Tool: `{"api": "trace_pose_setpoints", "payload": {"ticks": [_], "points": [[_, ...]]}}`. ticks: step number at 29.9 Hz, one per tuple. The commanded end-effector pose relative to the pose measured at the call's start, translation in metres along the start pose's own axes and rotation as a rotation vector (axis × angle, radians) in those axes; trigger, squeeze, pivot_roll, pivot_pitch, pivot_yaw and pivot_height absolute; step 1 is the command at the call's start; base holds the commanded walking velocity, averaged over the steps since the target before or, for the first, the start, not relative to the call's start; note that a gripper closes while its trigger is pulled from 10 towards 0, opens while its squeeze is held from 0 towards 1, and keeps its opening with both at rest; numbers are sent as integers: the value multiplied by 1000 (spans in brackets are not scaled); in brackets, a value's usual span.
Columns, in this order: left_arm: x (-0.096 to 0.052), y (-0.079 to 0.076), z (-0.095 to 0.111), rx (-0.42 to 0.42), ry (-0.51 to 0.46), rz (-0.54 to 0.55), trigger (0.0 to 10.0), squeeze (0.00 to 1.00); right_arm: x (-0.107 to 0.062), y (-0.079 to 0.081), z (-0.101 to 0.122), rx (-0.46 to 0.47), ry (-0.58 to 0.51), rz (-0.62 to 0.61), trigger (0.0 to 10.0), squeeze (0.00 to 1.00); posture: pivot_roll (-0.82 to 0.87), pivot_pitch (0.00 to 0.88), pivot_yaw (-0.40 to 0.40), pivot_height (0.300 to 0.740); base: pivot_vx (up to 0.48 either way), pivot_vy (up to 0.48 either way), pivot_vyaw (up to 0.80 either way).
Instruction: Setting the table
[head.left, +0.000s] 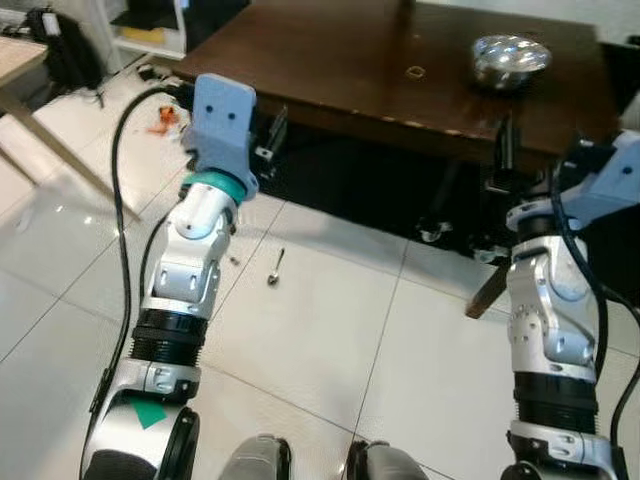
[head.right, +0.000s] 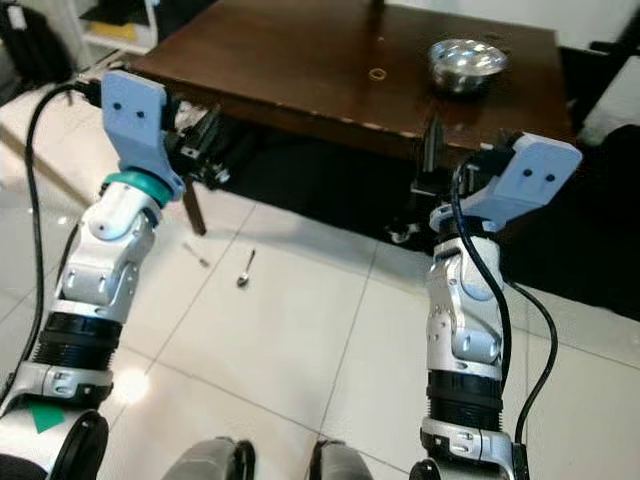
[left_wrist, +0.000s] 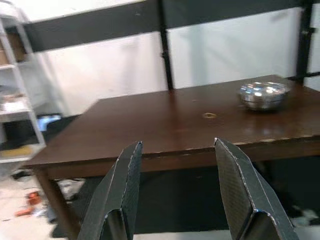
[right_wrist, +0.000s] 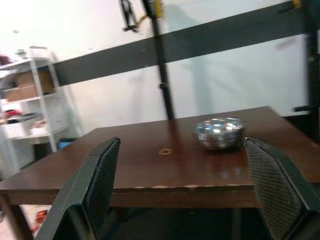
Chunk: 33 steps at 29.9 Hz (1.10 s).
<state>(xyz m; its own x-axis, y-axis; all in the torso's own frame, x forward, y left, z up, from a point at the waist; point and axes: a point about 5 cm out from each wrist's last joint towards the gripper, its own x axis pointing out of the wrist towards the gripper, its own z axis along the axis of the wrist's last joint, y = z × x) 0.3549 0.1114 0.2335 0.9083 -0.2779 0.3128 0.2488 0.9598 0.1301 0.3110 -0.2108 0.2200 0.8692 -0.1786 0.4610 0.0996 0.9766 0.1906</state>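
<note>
A dark brown wooden table (head.left: 340, 70) stands ahead of me. A shiny metal bowl (head.left: 510, 60) sits on its far right part, with a small ring (head.left: 416, 71) to its left. A metal spoon (head.left: 276, 268) lies on the white tiled floor in front of the table. My left gripper (left_wrist: 177, 145) is raised before the table's front edge, open and empty. My right gripper (right_wrist: 182, 142) is held at the same height to the right, also open and empty, with the bowl (right_wrist: 219, 132) beyond its fingers.
A white shelf unit (head.left: 150, 30) and a black bag (head.left: 60, 45) stand at the far left, beside a light wooden table (head.left: 20, 60). Small orange clutter (head.left: 165, 120) and a thin utensil (head.right: 197, 255) lie on the floor. A dark table leg (head.right: 195, 210) comes down near the spoon.
</note>
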Motion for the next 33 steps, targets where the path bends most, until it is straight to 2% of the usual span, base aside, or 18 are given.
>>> {"api": "trace_pose_setpoints", "payload": {"ticks": [1,7,9,14,22,24,25,26,27,28,29,30,32,33], "points": [[-1,2,-6,-10,32,7,10000,0,-2,1,-3,7,19,-2,10000,0,90,5,76,740,0,0,0],[-1,2,-6,-7,31,10,10000,0,-2,2,-4,6,26,14,10000,0,89,5,73,740,0,0,0],[-1,2,-6,-2,33,14,10000,0,-1,5,-5,-27,37,37,10000,0,87,4,71,740,0,0,781],[-3,2,-11,23,48,23,10000,0,-2,6,-8,-20,49,50,10000,0,89,6,67,740,0,0,781],[-13,7,-27,58,94,59,10000,0,-11,3,-27,-41,119,64,10000,0,89,8,64,740,0,0,781],[-31,13,-62,67,201,90,10000,0,-25,-2,-55,-97,226,78,10000,0,105,13,51,740,0,0,772],[-31,13,-62,67,201,90,10000,0,-25,-2,-55,-97,226,78,10000,0,105,13,51,740,0,0,769],[-39,14,-74,61,243,101,10000,0,-31,-4,-64,-113,261,87,10000,0,105,13,51,740,0,0,769],[-39,14,-74,61,243,101,10000,0,-31,-4,-64,-113,261,87,10000,0,105,13,51,740,0,0,769],[-52,15,-93,48,308,110,10000,0,-38,-7,-76,-139,313,91,10000,0,106,19,41,740,0,0,769],[-52,15,-93,48,308,110,10000,0,-38,-7,-76,-139,313,91,10000,0,106,19,41,740,0,0,769],[-63,13,-108,42,357,111,10000,0,-46,-10,-88,-162,363,91,10000,0,108,20,39,740,0,0,769],[-63,13,-108,42,357,111,10000,0,-46,-10,-88,-162,363,91,10000,0,108,20,39,740,0,0,769],[-72,11,-117,40,387,105,10000,0,-54,-13,-97,-174,405,89,10000,0,107,25,34,740,0,0,769]]}}
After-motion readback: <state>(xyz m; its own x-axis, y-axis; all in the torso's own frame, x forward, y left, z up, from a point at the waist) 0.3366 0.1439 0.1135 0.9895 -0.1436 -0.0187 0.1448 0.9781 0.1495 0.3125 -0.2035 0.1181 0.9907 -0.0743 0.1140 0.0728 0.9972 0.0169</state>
